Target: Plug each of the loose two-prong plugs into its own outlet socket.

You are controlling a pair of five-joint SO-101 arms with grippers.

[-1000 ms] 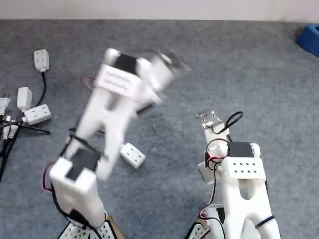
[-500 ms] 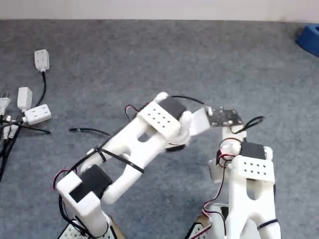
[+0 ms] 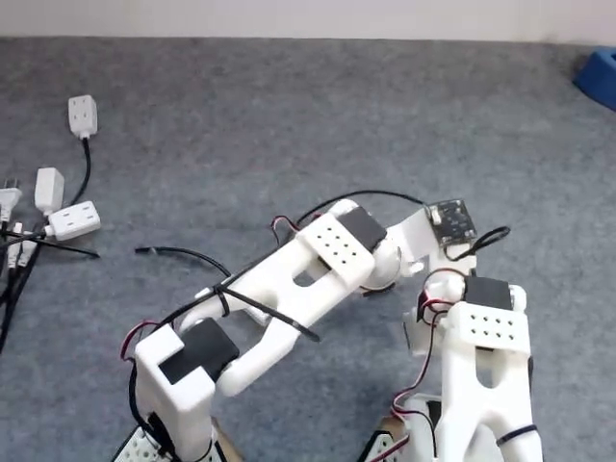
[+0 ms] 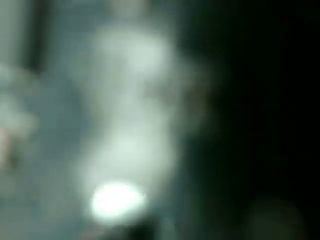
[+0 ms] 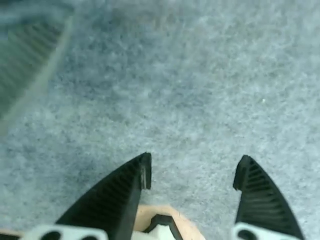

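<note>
High view — the left arm (image 3: 318, 260) stretches across the carpet (image 3: 289, 115) toward the right arm (image 3: 476, 356); its grip I cannot tell. Right gripper (image 5: 194, 165) gapes over the carpet. Outlet sockets (image 3: 73, 220) and a two-prong plug (image 3: 8, 198) lie at the far left edge — well apart from both arms.

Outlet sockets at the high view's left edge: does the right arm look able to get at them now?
Probably not: the outlet sockets lie far off, and the left arm stretches across the space between. The right gripper is open, empty.

Soft even light, faint shadows; left wrist view half dark, perhaps glare.
</note>
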